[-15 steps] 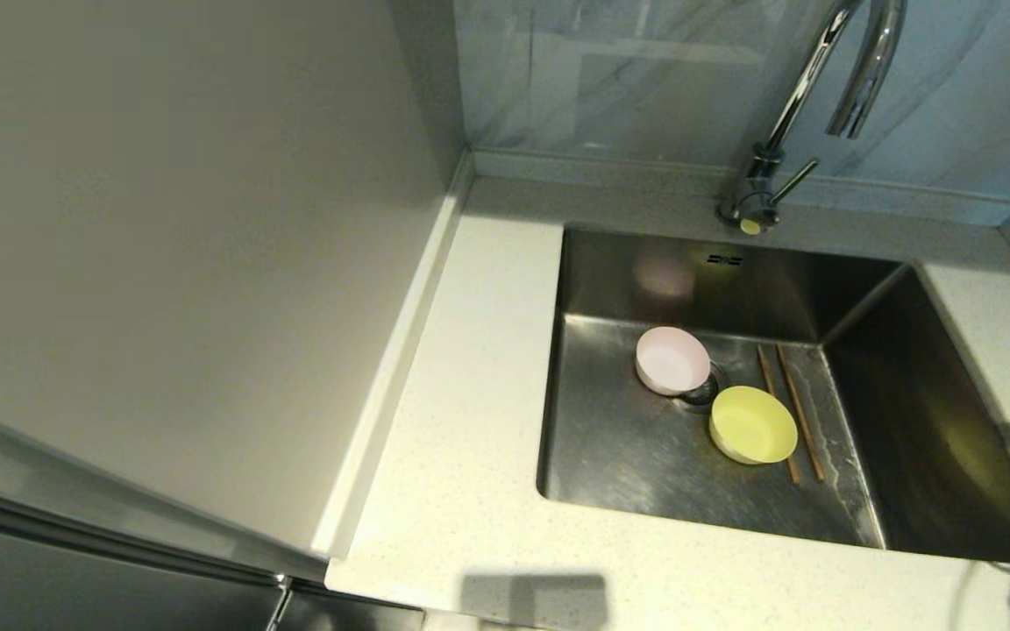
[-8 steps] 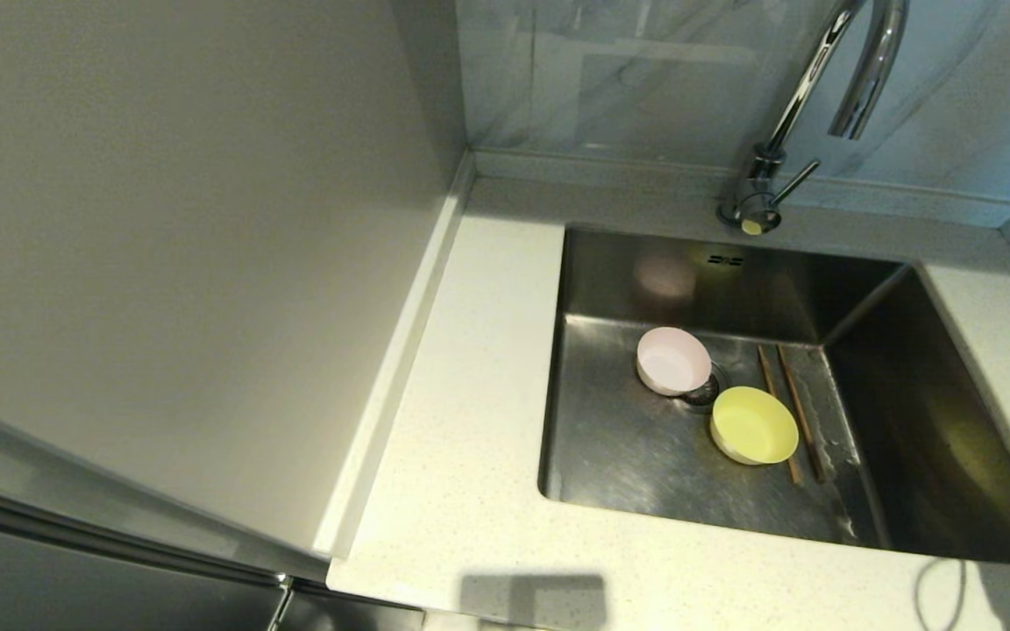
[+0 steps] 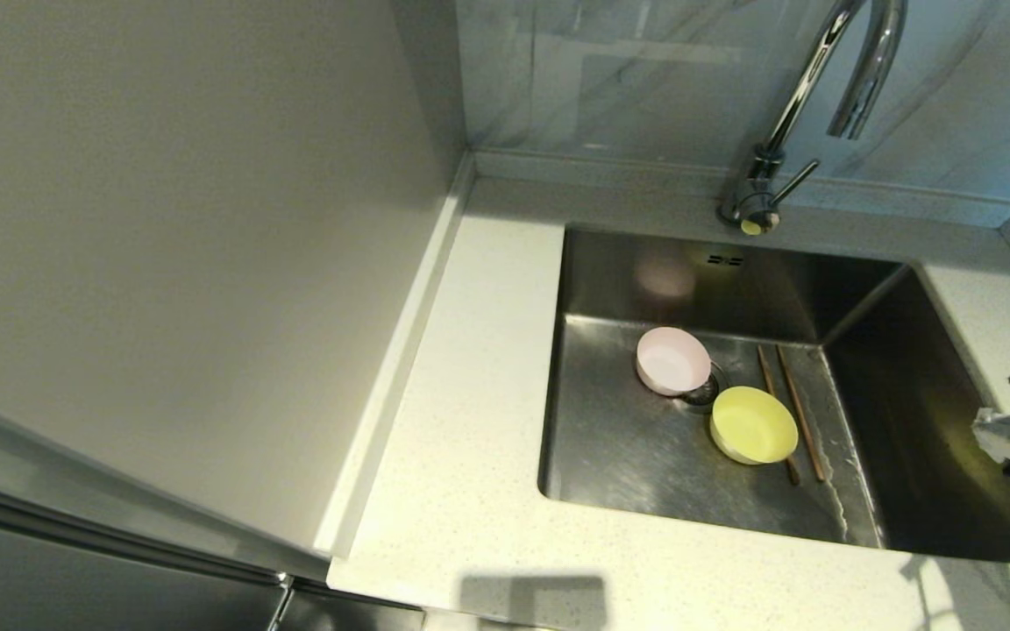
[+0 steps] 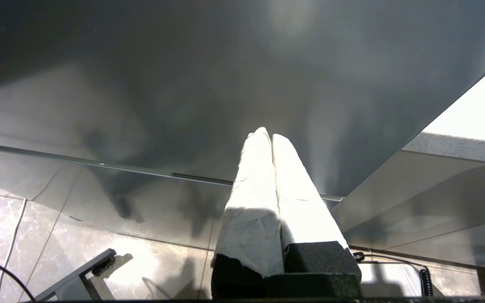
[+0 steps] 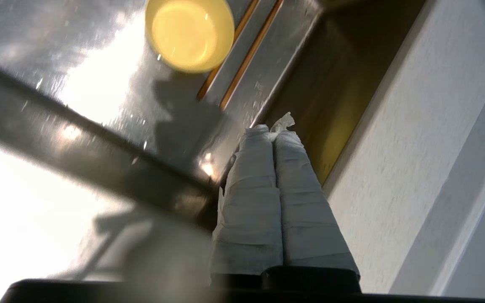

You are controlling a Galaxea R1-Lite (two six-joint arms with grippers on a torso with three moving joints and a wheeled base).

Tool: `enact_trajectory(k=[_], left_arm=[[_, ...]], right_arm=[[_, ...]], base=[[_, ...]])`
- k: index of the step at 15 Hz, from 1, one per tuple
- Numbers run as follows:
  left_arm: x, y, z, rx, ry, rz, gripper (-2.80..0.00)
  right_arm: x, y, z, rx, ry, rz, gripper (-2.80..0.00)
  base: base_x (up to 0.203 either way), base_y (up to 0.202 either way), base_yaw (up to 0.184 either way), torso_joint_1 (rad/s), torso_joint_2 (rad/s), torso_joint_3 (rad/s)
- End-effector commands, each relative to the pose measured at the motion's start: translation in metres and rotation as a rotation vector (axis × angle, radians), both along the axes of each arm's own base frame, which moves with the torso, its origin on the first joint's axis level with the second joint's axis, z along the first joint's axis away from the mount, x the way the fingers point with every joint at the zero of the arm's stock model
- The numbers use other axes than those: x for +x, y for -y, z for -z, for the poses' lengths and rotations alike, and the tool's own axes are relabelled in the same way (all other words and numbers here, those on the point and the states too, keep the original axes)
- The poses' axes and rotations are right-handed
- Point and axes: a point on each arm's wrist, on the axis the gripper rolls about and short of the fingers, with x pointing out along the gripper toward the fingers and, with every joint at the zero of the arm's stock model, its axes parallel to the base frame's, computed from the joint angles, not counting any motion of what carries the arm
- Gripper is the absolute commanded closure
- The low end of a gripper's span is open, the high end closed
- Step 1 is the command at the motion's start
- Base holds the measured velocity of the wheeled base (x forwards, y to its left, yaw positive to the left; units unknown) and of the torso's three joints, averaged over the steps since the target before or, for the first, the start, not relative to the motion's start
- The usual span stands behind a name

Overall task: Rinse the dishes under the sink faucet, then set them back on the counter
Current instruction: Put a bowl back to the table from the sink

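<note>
A pale pink bowl (image 3: 672, 360) and a yellow bowl (image 3: 752, 425) sit on the floor of the steel sink (image 3: 619, 456), either side of the drain strainer (image 3: 703, 390). Two brown chopsticks (image 3: 793, 412) lie side by side just right of the yellow bowl (image 5: 189, 33); the chopsticks (image 5: 246, 59) also show in the right wrist view. The chrome faucet (image 3: 821, 96) stands behind the sink, no water running. My right gripper (image 3: 1000, 431) enters at the right edge, above the sink's right rim; its taped fingers (image 5: 251, 168) are shut and empty. My left gripper (image 4: 266, 136) is shut, parked low, away from the counter.
The off-white counter (image 3: 461, 456) runs along the sink's left and front. A grey cabinet side (image 3: 172, 245) rises at the left. The blue-grey marbled wall panel (image 3: 628, 79) stands behind the faucet. A floor of marbled tiles (image 4: 23, 235) lies below the left gripper.
My right arm has come into the head view at the right edge, above the sink's right rim; earlier only its shadow showed there. The dishes have not moved.
</note>
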Motion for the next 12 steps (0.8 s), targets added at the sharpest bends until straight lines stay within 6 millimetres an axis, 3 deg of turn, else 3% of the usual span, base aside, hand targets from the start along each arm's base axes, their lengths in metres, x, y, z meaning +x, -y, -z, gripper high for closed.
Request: enact_trajectory(k=[1,7,12], left_arm=[[0.0,0.0,0.0,-0.001,0.004,-0.001,0.0],[0.0,0.0,0.0,-0.001,0.004,-0.001,0.0],[0.0,0.0,0.0,-0.001,0.004,-0.001,0.0]], right_arm=[[0.022,-0.002,0.008,-0.009,-0.037,-0.016,-2.8],[0.072,-0.004,0.024,-0.008,-0.13,-0.03,-2.8],[0.131,-0.009,0.05,-0.011,-0.224,-0.046,-2.8]], base=[[0.0,0.0,0.0,0.0,0.0,0.0],[0.0,0.0,0.0,0.0,0.0,0.0],[0.0,0.0,0.0,0.0,0.0,0.0]])
